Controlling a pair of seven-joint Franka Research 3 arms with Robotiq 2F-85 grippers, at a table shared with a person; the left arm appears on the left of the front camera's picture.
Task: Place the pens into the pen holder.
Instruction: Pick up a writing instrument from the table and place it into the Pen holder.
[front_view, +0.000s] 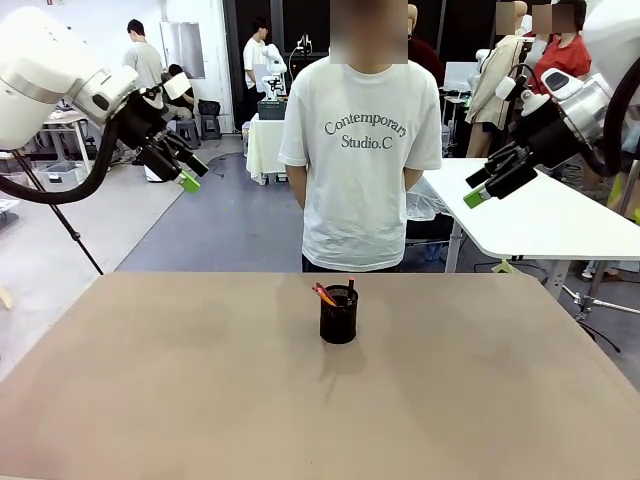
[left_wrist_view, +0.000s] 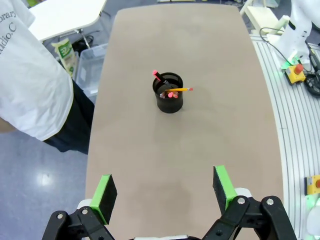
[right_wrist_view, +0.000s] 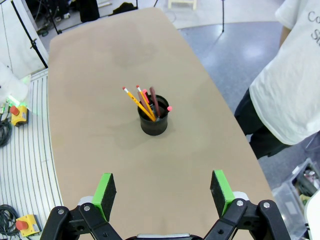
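Standing near the middle of the tan table (front_view: 150, 400), the black mesh pen holder (front_view: 339, 316) has the pens (right_wrist_view: 146, 103) leaning inside it, tips poking above the rim. The left gripper (front_view: 190, 172) and right gripper (front_view: 480, 190) hang high above the table's sides, fingers spread wide and empty. A person in a white T-shirt (front_view: 362, 160) stands at the far edge.

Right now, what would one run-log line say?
pens: in pen holder | left gripper: open, raised | right gripper: open, raised | person: standing behind table
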